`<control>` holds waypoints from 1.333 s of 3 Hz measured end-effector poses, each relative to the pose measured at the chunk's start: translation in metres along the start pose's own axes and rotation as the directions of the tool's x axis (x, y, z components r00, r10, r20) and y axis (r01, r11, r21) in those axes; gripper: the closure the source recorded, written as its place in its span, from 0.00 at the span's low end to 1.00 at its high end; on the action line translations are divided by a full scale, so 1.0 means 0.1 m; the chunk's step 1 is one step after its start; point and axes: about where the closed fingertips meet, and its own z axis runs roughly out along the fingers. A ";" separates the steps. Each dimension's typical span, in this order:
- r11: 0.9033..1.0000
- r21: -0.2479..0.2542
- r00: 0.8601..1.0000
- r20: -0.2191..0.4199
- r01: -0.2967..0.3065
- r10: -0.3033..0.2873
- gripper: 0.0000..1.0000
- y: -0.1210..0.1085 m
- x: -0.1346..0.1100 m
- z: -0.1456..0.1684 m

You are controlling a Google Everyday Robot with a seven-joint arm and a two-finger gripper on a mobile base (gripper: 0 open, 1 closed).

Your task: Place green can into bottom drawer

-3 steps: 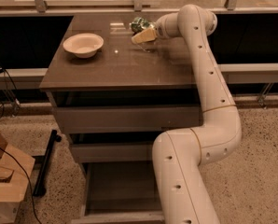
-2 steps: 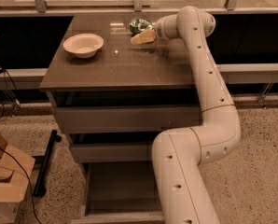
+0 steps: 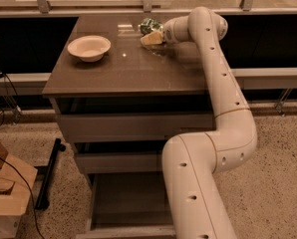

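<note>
The green can [image 3: 149, 26] is at the far middle of the cabinet top [image 3: 123, 63], green with a mottled pattern. My gripper [image 3: 149, 37] reaches across the top from the right and sits right at the can, with its cream fingers [image 3: 152, 39] just in front of and below it. The can still rests on the cabinet top, not yet held by the fingers. The bottom drawer [image 3: 128, 203] is pulled out at the base of the cabinet, its flat floor bare. My arm covers its right part.
A cream bowl [image 3: 89, 47] stands on the left of the cabinet top. Two shallower drawers [image 3: 133, 126] sit above the bottom one. A cardboard box [image 3: 6, 193] and a black bar [image 3: 49, 176] are on the floor at left. A railing runs behind the cabinet.
The gripper and can have hardly moved; they stay at the far middle of the cabinet top.
</note>
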 end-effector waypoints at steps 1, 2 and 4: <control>1.000 -0.011 1.000 0.004 -0.003 0.003 0.50 0.00 0.00 0.01; 1.000 -0.016 1.000 0.018 0.002 -0.002 0.73 -0.01 -0.07 -0.05; 0.996 -0.051 0.998 -0.002 0.068 -0.068 1.00 0.07 -0.39 -0.56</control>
